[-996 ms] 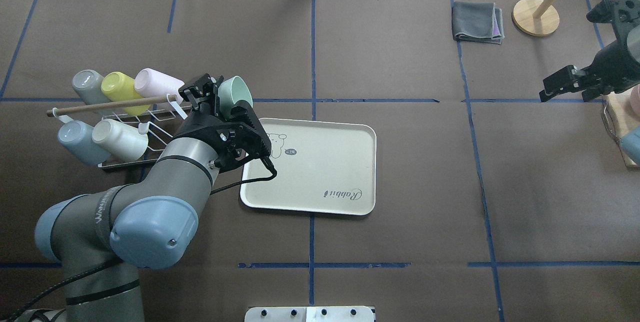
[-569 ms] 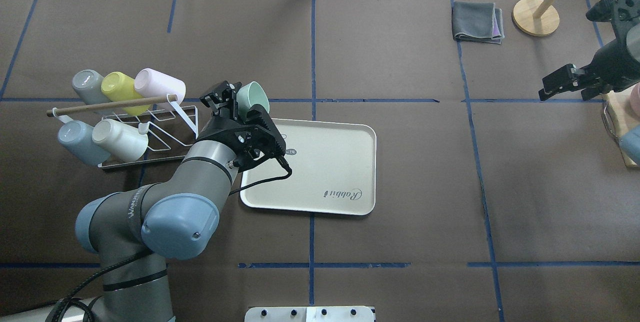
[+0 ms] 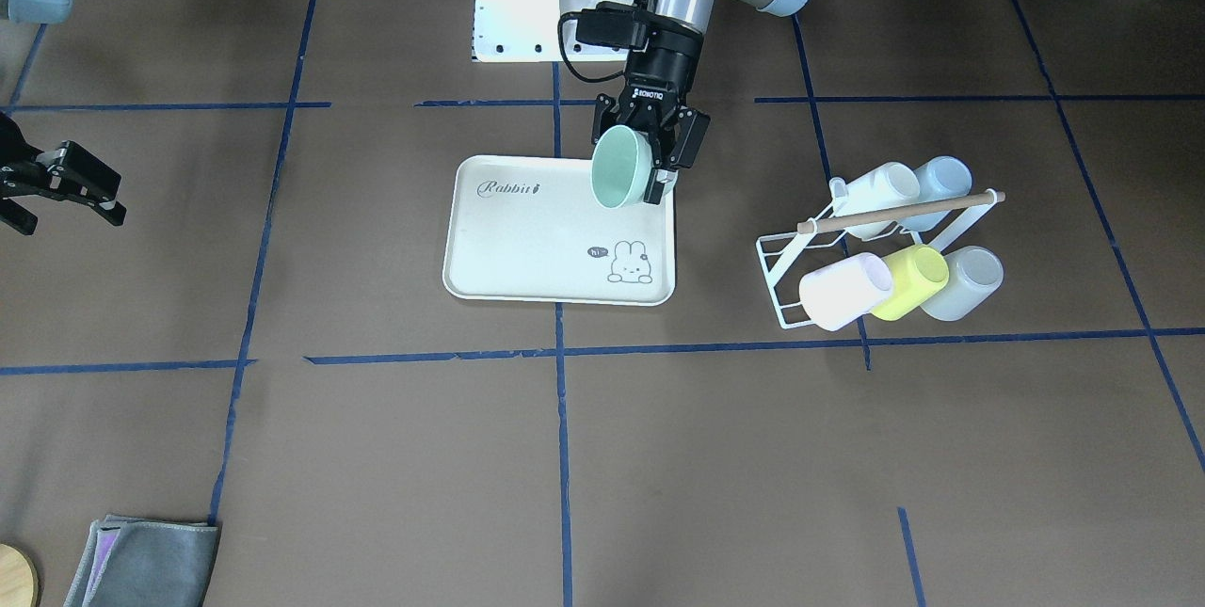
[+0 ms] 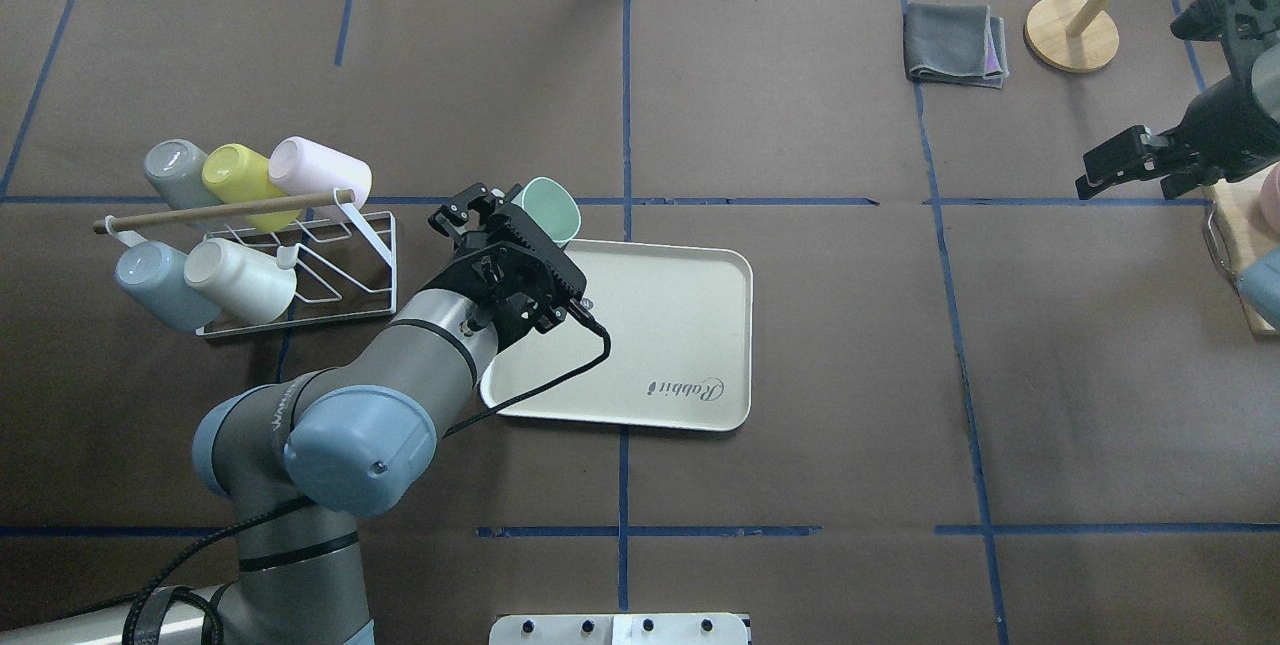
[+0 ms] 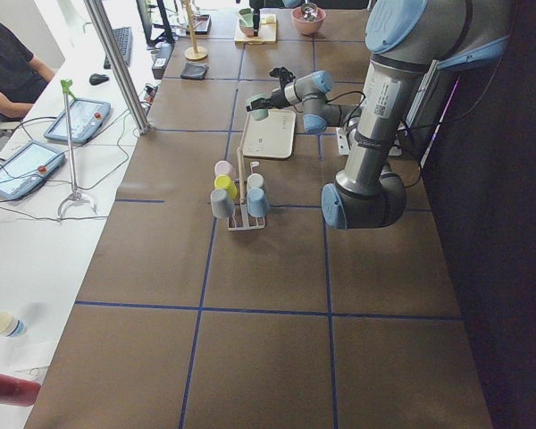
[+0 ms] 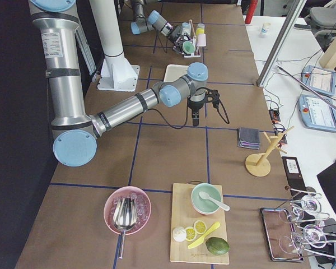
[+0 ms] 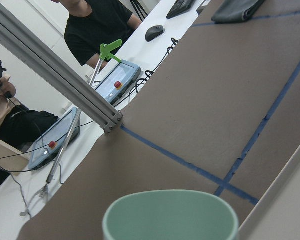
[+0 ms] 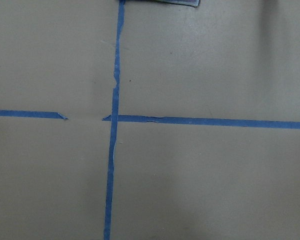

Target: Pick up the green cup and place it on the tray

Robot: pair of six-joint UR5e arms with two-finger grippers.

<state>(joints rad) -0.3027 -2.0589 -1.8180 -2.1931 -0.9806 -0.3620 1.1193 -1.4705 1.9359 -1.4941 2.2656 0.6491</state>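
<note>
**Green cup held over the tray's edge in the left tool**

The left tool (image 3: 648,148) is clamped across the green cup (image 3: 618,169), one finger on either side of its wall. The cup lies tipped on its side with its mouth facing away from the robot. The front-facing camera looks straight into that mouth; from overhead I see mostly the cup's outside and the back of the wrist.

The two fixed cameras disagree about where the cup sits. From the front it covers the tray (image 3: 527,249) near its 1 o'clock corner. From overhead it pokes out just past the rim at about 11 o'clock. So it is held up off the tray, not resting on it. The arm hides the bunny drawing from overhead, while the front camera shows it plainly.

The left wrist camera adds the cup's rim at the bottom of its frame and a strip of tray rim at 4 o'clock. Beyond them it shows a person in a black top (image 7: 97,25) at a white bench.

In the overhead view, the wire rack (image 4: 330,255) of pastel cups stands at 9 o'clock from the tray. At 3 o'clock, well apart, the right tool (image 4: 1125,165) hangs with its jaws spread, holding nothing. Its own camera shows only brown surface (image 4: 800,485) and crossed blue tape. A folded grey cloth (image 4: 955,43) lies at 1 o'clock.
</note>
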